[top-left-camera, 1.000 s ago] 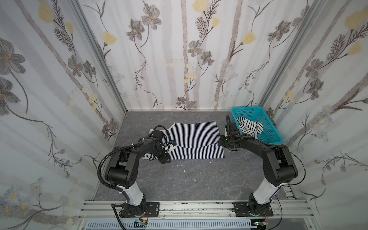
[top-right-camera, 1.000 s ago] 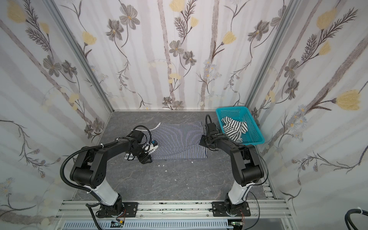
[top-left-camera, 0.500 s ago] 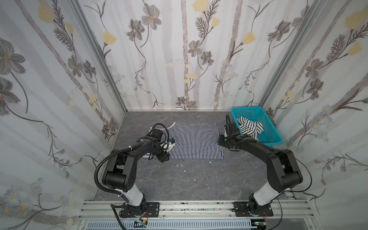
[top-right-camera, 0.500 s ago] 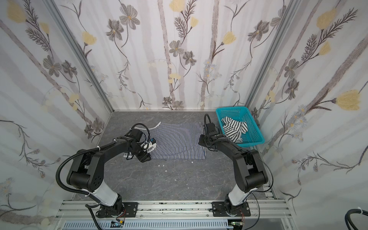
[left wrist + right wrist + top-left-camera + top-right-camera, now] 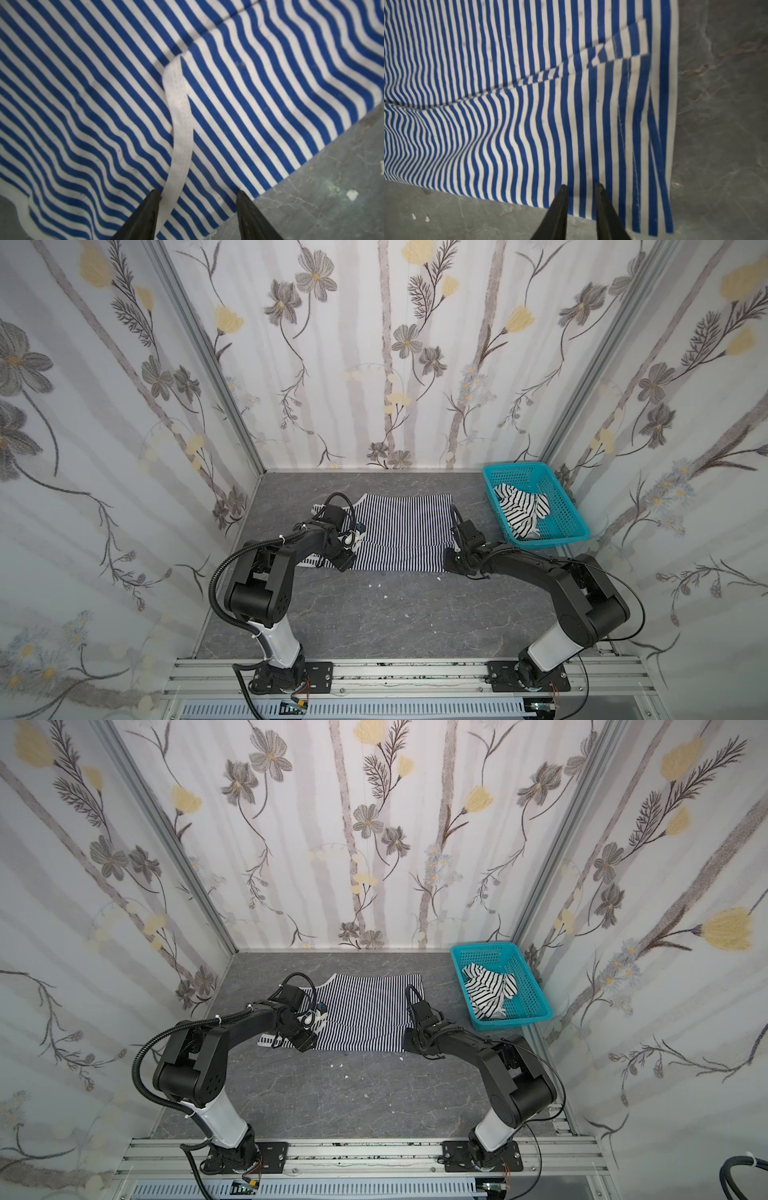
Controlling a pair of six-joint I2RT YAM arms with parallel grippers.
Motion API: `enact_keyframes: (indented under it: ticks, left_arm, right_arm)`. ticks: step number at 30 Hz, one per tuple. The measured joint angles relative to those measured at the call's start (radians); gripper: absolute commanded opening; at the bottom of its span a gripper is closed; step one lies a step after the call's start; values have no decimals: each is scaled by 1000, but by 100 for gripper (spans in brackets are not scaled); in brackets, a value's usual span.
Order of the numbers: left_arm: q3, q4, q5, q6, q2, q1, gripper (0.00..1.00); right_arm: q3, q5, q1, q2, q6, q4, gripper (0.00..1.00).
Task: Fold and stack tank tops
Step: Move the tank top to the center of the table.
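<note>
Now that the right gripper [image 5: 581, 187] has slid along the navy-striped tank top [image 5: 401, 531] to its near hem, jaws narrowly parted and empty, while the left gripper [image 5: 198, 193] stays spread astride the white trim [image 5: 178, 116], we judge the first fold laid on the table [image 5: 374, 614]; the wide-striped tank top [image 5: 521, 510] waits in the basket [image 5: 515, 467]

- The fine-striped tank top [image 5: 399, 531] carries dense, narrow stripes: dark navy and white in both top views, brighter blue and off-white in the left wrist view [image 5: 83, 83].
- Its trim [image 5: 178, 124] is plain white.
- The wide-striped tank top [image 5: 521, 510] is white with broader black stripes.
- The basket [image 5: 548, 540] is turquoise, with a perforated mesh pattern.
- The table [image 5: 395, 622] is grey with pale marble-like veins and a few white specks.
- The walls [image 5: 374, 344] are pale, with grey stems, grey flowers and yellow blooms.
- The left arm [image 5: 266, 572] and right arm [image 5: 573, 585] are black, each white near the base.
</note>
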Motion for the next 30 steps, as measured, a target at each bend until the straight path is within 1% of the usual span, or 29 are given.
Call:
enact_keyframes:
  ticks: [5, 8, 13, 17, 20, 25, 27, 30]
  left_arm:
    - [-58, 0, 2, 13, -90, 9, 64]
    - [-65, 2, 6, 23, -114, 35, 64]
    - [-41, 26, -31, 23, -72, 90, 63]
    - [-33, 46, -88, 27, -19, 108, 63]
    - [-38, 68, -106, 33, -19, 113, 63]
    - [-69, 105, -106, 51, -32, 113, 63]
    - [-84, 121, -106, 53, -39, 113, 63]
    - [-100, 142, -106, 57, -49, 113, 63]
  right_arm:
    - [-31, 0, 14, 0, 19, 56, 26]
    - [-39, 4, 18, 0, 27, 76, 26]
    - [-41, 8, 18, 2, 34, 89, 26]
    - [-36, 8, 19, -2, 34, 81, 27]
    - [-31, 8, 22, -22, 34, 42, 28]
    - [9, 13, 22, -60, 34, 8, 31]
    - [31, 16, 21, -45, 34, 5, 31]
    - [62, 20, 18, 16, 33, 7, 31]
